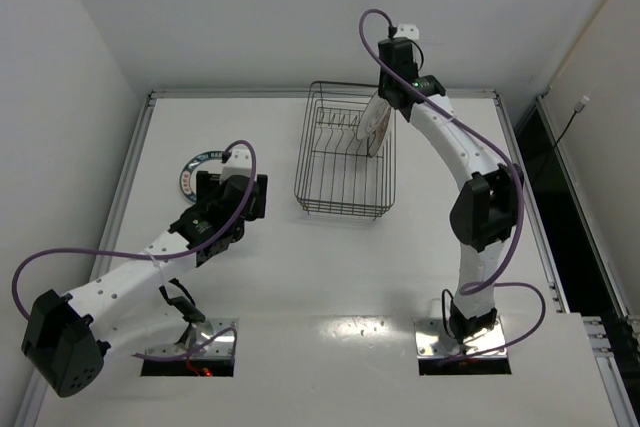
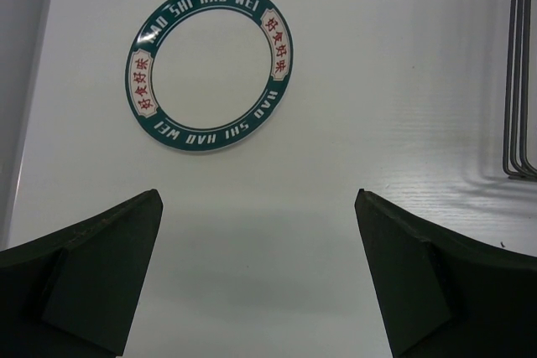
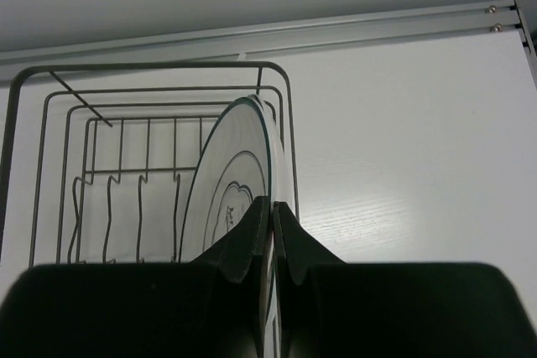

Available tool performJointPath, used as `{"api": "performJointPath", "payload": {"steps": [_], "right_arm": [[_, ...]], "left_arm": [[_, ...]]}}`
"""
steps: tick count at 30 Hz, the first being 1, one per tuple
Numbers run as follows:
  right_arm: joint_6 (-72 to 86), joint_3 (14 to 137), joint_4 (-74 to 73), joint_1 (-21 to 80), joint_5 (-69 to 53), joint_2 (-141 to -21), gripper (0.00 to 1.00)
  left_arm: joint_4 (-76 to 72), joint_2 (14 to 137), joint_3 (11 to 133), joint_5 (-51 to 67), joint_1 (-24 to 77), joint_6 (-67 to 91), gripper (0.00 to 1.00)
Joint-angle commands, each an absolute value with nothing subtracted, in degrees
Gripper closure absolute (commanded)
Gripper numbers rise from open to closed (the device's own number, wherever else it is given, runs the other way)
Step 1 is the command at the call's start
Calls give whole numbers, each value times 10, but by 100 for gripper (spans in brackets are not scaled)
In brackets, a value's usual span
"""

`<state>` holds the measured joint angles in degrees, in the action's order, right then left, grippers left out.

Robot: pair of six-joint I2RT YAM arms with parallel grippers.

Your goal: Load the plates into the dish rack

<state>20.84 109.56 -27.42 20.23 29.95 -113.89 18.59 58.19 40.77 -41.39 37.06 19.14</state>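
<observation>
The dark wire dish rack [image 1: 340,213] stands at the table's far middle. My right gripper [image 1: 386,107] is shut on the rim of the white plate [image 1: 377,127], holding it upright on edge inside the rack's far right corner. In the right wrist view the plate [image 3: 239,173] is pinched between the fingers of my gripper [image 3: 273,204], with the rack's rim [image 3: 143,65] behind. The green-rimmed plate [image 1: 200,169] lies flat at the left. My left gripper [image 1: 232,192] is open and empty just near of it; the plate [image 2: 210,67] lies ahead of the gripper [image 2: 258,199]. The orange-patterned plate is partly in view, standing in the rack's right side beside the white plate.
A raised metal rail [image 1: 320,93] borders the table's far edge, with white walls behind and at the sides. The rack's wire side [image 2: 520,81] shows at the right edge of the left wrist view. Purple cables loop from both arms.
</observation>
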Motion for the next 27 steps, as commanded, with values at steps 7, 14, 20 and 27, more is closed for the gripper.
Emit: {"api": "performJointPath", "payload": {"steps": [7,14,20,27], "right_arm": [[164,1159,-214,188,247,-1147,100],[164,1180,-207,177,236,-1143,100],[159,1156,-201,171,225,-1136,100],[154,1117,-188,171,214,-1129,100]], "left_arm": [[180,595,432,-420,374,192,0],[180,595,432,-420,374,192,0],[180,595,432,-425,374,192,0],[180,595,432,-425,374,192,0]]}}
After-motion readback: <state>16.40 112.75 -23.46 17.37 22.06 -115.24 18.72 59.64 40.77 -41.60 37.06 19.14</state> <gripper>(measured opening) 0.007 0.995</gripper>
